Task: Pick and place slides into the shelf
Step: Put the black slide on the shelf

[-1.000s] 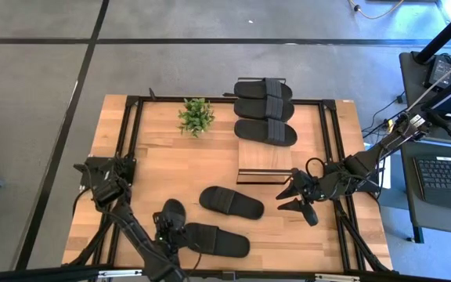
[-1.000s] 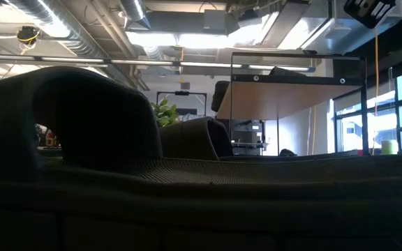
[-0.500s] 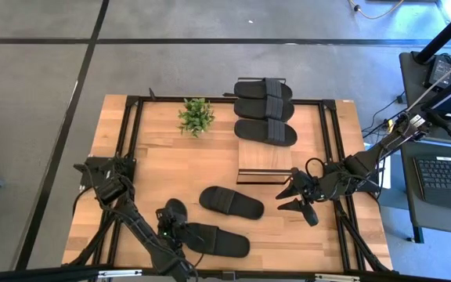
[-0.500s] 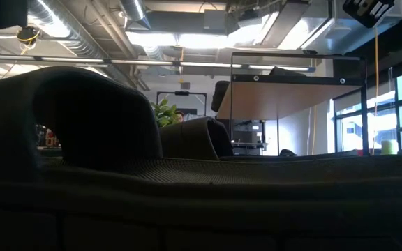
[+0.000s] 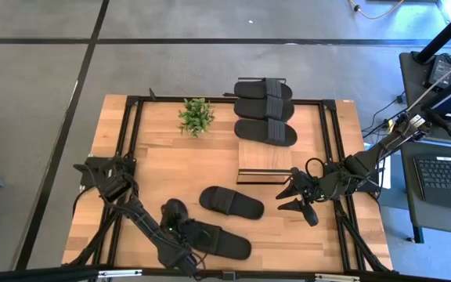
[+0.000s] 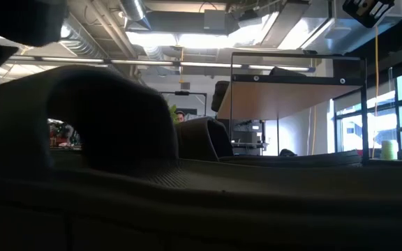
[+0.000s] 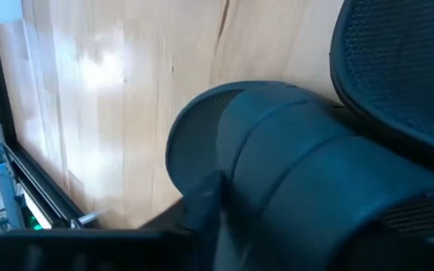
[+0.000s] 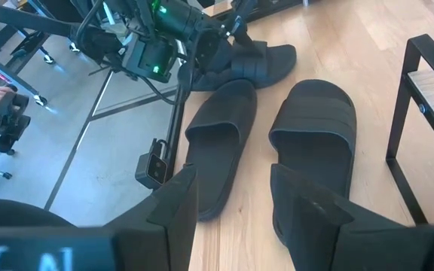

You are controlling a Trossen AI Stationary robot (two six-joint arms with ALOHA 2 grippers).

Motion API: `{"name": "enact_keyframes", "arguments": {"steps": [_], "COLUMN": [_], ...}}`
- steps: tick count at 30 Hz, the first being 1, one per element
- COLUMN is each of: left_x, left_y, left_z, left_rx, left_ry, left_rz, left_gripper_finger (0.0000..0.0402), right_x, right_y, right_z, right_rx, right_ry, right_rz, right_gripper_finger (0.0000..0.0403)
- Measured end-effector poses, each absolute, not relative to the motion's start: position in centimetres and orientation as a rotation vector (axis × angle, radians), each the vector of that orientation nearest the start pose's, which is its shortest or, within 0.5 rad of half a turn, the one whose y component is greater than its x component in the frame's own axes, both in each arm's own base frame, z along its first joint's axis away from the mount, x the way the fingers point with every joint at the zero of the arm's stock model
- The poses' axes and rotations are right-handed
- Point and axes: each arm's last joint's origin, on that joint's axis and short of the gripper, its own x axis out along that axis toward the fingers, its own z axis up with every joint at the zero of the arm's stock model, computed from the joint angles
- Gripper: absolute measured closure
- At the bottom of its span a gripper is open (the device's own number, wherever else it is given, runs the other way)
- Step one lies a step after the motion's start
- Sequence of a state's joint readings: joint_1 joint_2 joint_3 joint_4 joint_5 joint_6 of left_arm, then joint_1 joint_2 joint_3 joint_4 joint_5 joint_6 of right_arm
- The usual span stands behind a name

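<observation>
Three black slides (image 5: 265, 110) lie side by side on the far part of the shelf (image 5: 265, 163). On the table lie one slide (image 5: 232, 202) at the middle, one (image 5: 219, 240) at the near edge, and a third (image 5: 174, 210) against that one's left end. My left gripper (image 5: 180, 228) is down on this third slide and closing on it. To the right of the shelf's near end my right gripper (image 8: 239, 214) hangs open above the table with nothing between its fingers. My left gripper is on the slide's wide ribbed strap (image 7: 300, 177), coming from above at a slant. One finger (image 7: 206, 199) lies against the strap's side; the strap hides the other. The slide's rounded end (image 7: 191, 135) rests on the tabletop.
A small green plant (image 5: 196, 116) stands at the far left of the table. A black metal frame (image 5: 131, 133) runs round the tabletop. Bare wood lies between the plant and the slides on the table. A desk with a keyboard (image 5: 445, 176) stands off the right edge.
My left gripper has moved a little toward the table's right edge, over the slides at the near left. In the low view the big strap close to the camera has shifted to the right and risen slightly.
</observation>
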State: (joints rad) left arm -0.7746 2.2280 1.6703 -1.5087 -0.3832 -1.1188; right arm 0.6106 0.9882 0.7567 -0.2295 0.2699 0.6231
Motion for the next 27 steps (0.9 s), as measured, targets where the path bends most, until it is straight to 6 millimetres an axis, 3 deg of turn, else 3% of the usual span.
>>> {"name": "enact_keyframes", "arguments": {"steps": [5, 13, 17, 22, 27], "left_x": [28.3, 28.9, 28.4, 26.6, 25.2], "left_y": [-24.8, -23.7, -23.1, -21.6, -19.3], "left_z": [15.0, 15.9, 19.2, 25.5, 31.6], "left_rx": [0.285, 0.252, 0.191, 0.046, -0.149], "left_ry": [1.499, 1.554, 1.521, 1.426, 1.221], "left_rz": [0.676, 0.661, 0.623, 0.530, 0.397], "left_gripper_finger": [0.0383, 0.0395, 0.0396, 0.0398, 0.0399], "right_x": [17.9, 17.9, 17.9, 17.9, 17.9], "right_y": [11.6, 11.6, 11.6, 11.6, 11.6], "right_z": [28.4, 28.4, 28.4, 28.4, 28.4], "right_rx": [0.411, 0.411, 0.411, 0.411, 0.411], "right_ry": [0.504, 0.504, 0.504, 0.504, 0.504], "right_rz": [0.191, 0.191, 0.191, 0.191, 0.192], "right_gripper_finger": [0.0236, 0.0236, 0.0236, 0.0236, 0.0236]}}
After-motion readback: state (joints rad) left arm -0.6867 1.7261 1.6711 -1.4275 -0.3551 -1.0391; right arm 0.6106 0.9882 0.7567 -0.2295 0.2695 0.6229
